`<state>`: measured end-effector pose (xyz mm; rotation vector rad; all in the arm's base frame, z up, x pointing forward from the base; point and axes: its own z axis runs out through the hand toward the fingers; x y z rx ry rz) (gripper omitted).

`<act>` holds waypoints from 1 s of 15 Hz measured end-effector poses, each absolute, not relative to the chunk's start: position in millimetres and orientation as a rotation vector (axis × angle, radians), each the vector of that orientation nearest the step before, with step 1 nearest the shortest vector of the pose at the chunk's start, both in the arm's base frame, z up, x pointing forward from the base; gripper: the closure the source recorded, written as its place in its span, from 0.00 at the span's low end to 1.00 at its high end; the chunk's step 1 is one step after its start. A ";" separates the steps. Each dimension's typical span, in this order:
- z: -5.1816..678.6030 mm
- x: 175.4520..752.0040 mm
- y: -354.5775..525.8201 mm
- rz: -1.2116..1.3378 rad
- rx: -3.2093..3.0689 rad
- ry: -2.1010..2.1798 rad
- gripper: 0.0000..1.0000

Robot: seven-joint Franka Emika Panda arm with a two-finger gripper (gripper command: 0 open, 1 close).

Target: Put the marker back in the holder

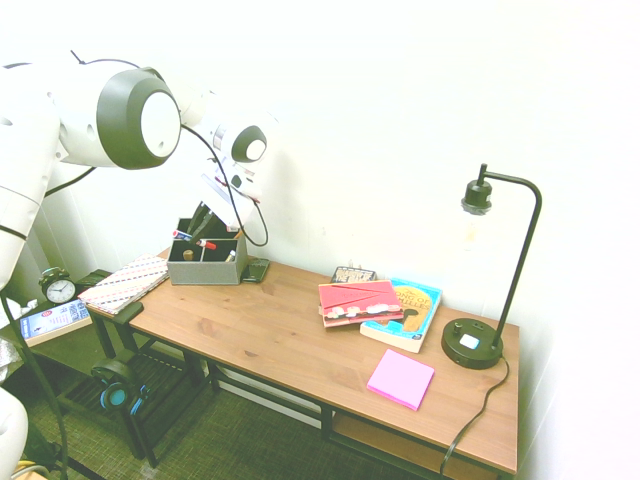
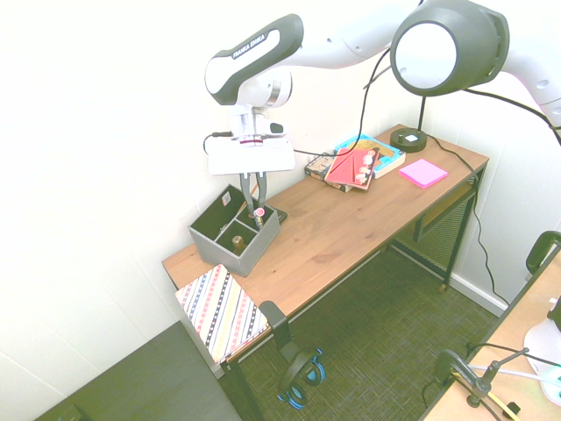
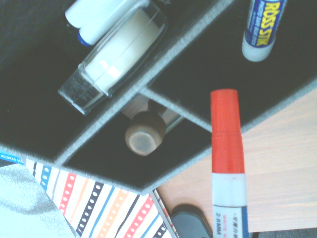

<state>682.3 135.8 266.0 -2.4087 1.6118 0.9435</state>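
Observation:
The grey holder (image 2: 221, 255) stands at the desk's end by the wall, its front wall (image 1: 205, 272) facing the room. My gripper (image 2: 256, 203) hangs just over its rim, shut on the marker (image 2: 259, 214), which points red cap down toward a compartment. The first exterior view shows the gripper (image 1: 203, 228) above the box with the red cap (image 1: 206, 243) at the box's top edge. In the wrist view the marker (image 3: 228, 163) stands over the holder's corner, beside the grey dividers (image 3: 163, 104). The box holds a glue stick (image 3: 262, 29), a tape dispenser (image 3: 114, 54) and a brown round cap (image 3: 144, 136).
A striped notebook (image 2: 221, 311) lies on the desk's end beside the holder. Further along the desk are red and blue books (image 1: 385, 305), a pink sticky pad (image 1: 401, 378) and a black lamp (image 1: 480, 340). A dark small object (image 1: 256, 270) sits right beside the holder.

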 end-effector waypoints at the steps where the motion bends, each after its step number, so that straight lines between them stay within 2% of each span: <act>1: 263.0 683.1 133.4 0.948 -2.398 1.613 0.00; 15: 236.4 694.4 110.7 0.941 -2.376 1.600 0.00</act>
